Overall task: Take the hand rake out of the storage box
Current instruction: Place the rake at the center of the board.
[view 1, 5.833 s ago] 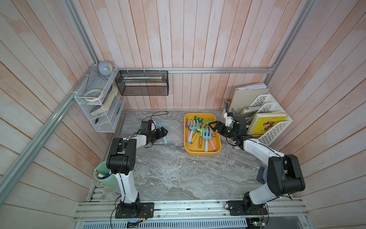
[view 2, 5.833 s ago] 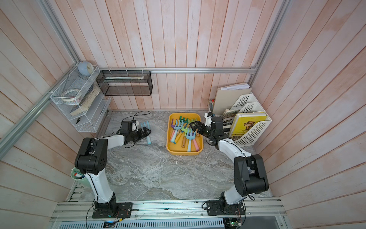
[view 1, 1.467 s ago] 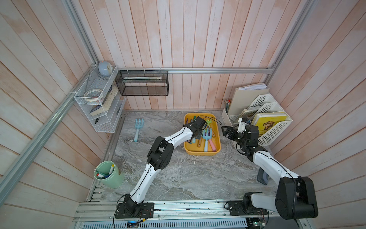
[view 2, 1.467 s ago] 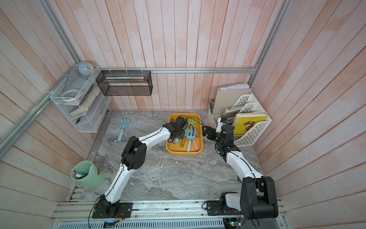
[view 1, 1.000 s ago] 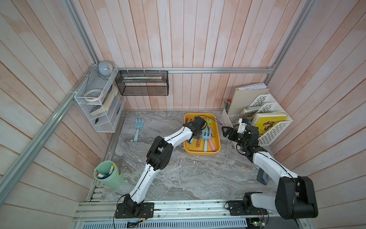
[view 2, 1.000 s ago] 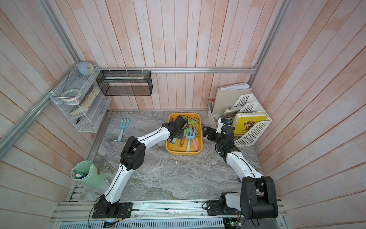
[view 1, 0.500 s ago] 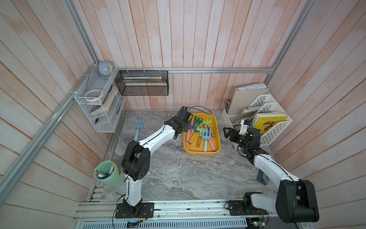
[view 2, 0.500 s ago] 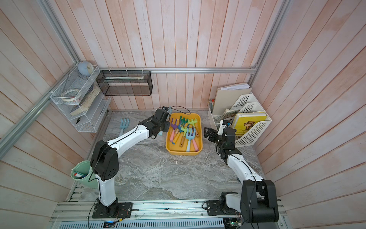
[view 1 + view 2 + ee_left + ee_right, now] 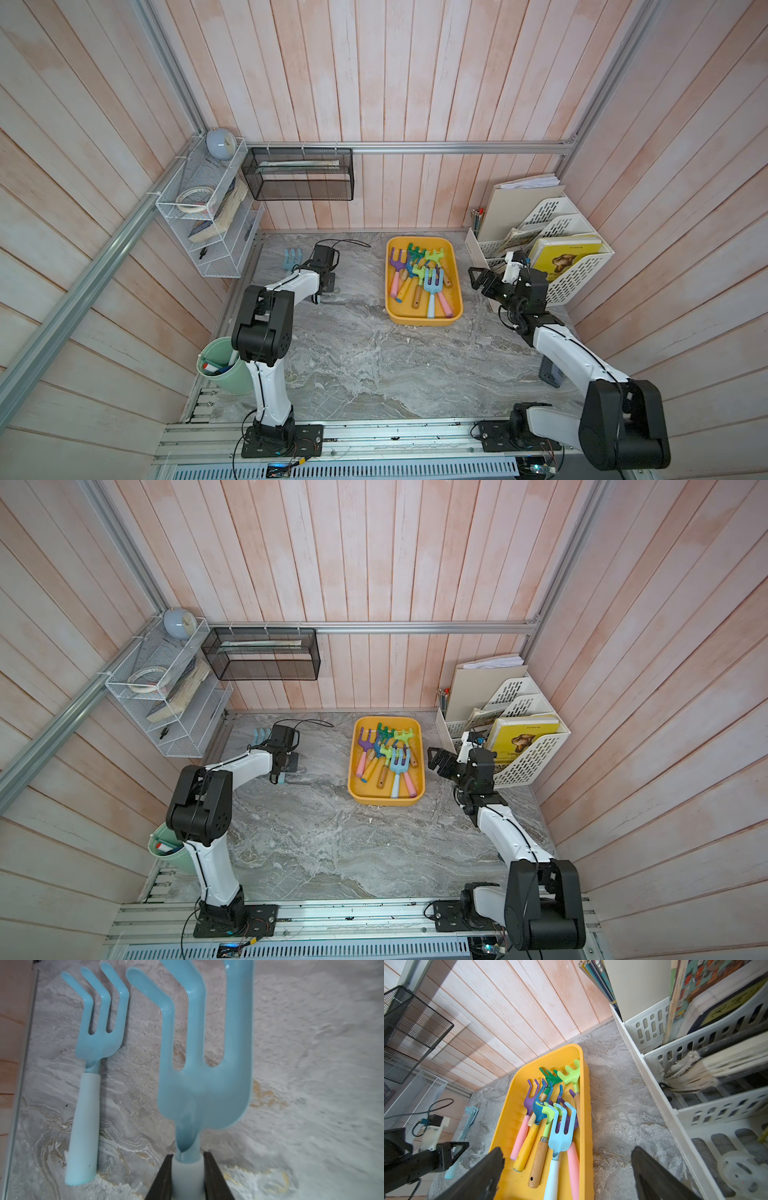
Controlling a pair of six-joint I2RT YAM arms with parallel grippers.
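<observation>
The left gripper (image 9: 187, 1159) is clamped on the pale handle of a light-blue plastic hand rake (image 9: 203, 1095), already outside the shallow yellow plastic storage box (image 9: 422, 320); lower it flat onto the grey marble tabletop (image 9: 311, 1064) beside the matching blue rake (image 9: 97, 1043) lying there, then release; the right gripper (image 9: 566, 1153) gapes wide, empty

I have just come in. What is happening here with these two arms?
The left gripper is shut on a light blue hand rake, away from the yellow storage box, beside a second light blue rake lying on the table. The right gripper hovers open next to that box, which holds several more rakes.
</observation>
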